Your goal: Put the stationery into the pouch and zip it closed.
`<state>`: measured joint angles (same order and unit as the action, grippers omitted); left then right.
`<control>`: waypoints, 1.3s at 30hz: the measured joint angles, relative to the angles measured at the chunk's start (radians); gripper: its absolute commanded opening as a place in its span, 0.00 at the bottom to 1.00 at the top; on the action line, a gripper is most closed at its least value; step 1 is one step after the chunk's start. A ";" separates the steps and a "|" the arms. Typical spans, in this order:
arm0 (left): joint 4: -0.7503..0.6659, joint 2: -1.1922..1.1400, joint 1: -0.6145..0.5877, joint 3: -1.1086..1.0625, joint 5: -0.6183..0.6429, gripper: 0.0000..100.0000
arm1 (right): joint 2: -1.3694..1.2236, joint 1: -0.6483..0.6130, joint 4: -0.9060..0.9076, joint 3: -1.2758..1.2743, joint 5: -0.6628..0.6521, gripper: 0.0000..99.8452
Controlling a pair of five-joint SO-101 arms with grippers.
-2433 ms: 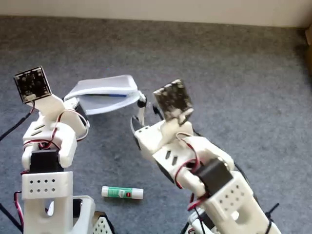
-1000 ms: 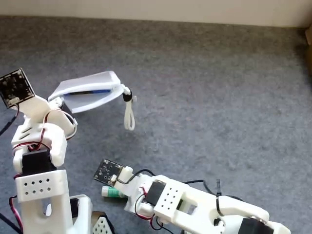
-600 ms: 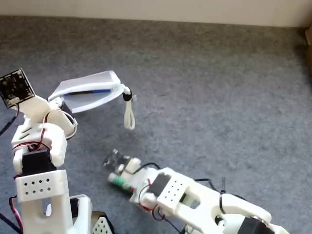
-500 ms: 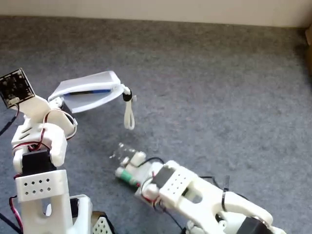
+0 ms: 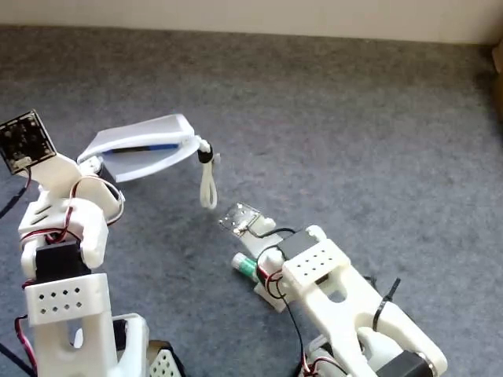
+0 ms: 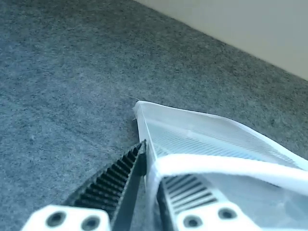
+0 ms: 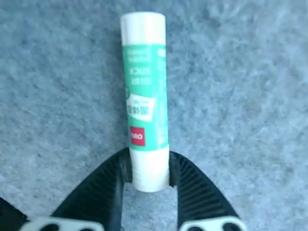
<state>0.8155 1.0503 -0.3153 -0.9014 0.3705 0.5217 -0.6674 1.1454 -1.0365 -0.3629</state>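
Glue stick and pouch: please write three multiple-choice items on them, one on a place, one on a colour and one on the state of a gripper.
1. Where is the glue stick?
A. in the right gripper
B. in a cup
C. in a person's hand

2. What colour is most of its label?
A. blue
B. green
C. black

3. The left gripper is:
A. open and empty
B. shut on a ruler
C. shut on the pouch at its edge

Answers:
1 A: the right wrist view shows both fingers pressed on the stick's white end.
2 B: the label is green between the white ends.
3 C: the left wrist view shows the fingers pinching the mesh edge.
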 measured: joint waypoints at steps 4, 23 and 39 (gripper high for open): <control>-0.002 0.000 0.000 0.000 0.000 0.01 | 0.000 0.003 0.003 0.000 0.000 0.25; -0.005 0.000 0.000 0.000 0.000 0.01 | -0.003 -0.127 -0.193 0.044 0.160 0.25; -0.005 0.000 0.000 0.000 0.000 0.01 | -0.327 -0.138 -0.245 0.169 0.169 0.25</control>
<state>0.8109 1.0503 -0.3153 -0.9014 0.3705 0.1949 -0.8055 0.8999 -0.8677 -0.1941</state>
